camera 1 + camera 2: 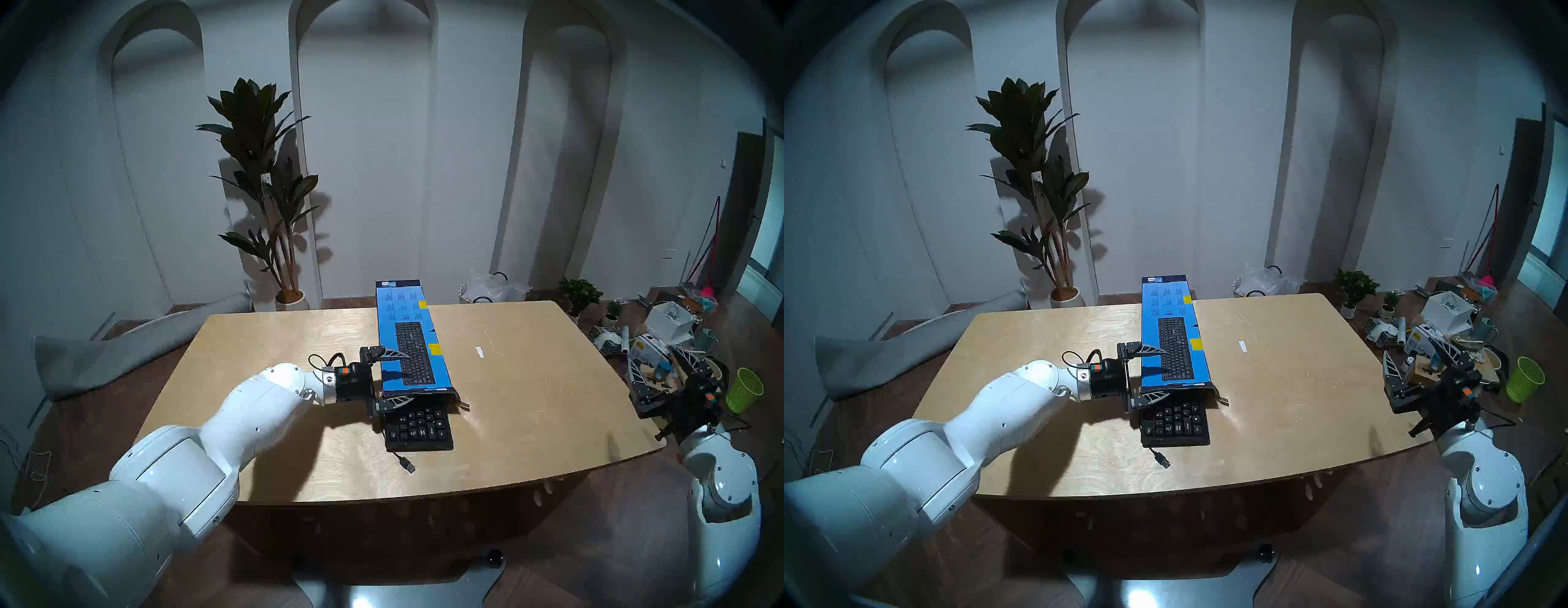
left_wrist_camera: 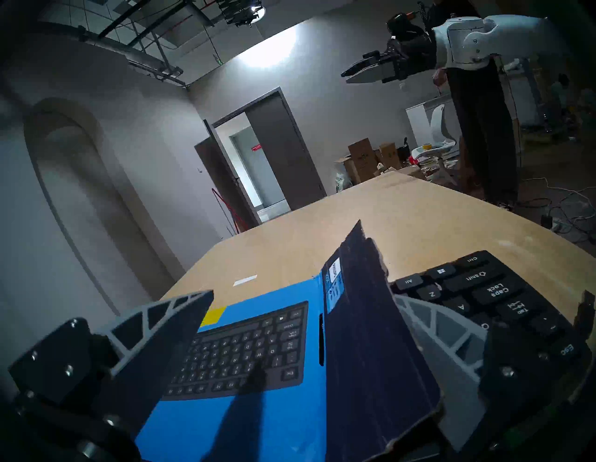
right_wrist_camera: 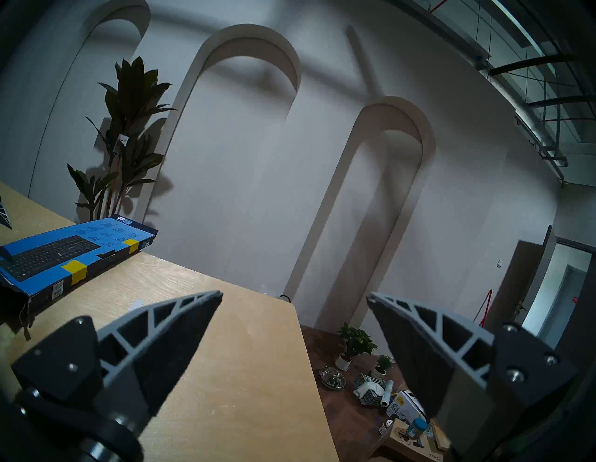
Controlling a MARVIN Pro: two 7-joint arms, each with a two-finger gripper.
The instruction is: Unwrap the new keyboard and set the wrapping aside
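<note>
The blue box wrapping lies lengthwise on the wooden table, its far end over the back edge. Its near end is open with a dark flap raised. The black keyboard sticks partly out of that end, and its USB plug lies on the table in front. My left gripper is open at the box's near left corner, one finger over the box top and the other beside the flap above the keyboard keys. My right gripper is open and empty, beyond the table's right edge.
A small white strip lies on the table right of the box. A tall potted plant stands behind the table. Boxes, small pots and a green basket clutter the floor at the right.
</note>
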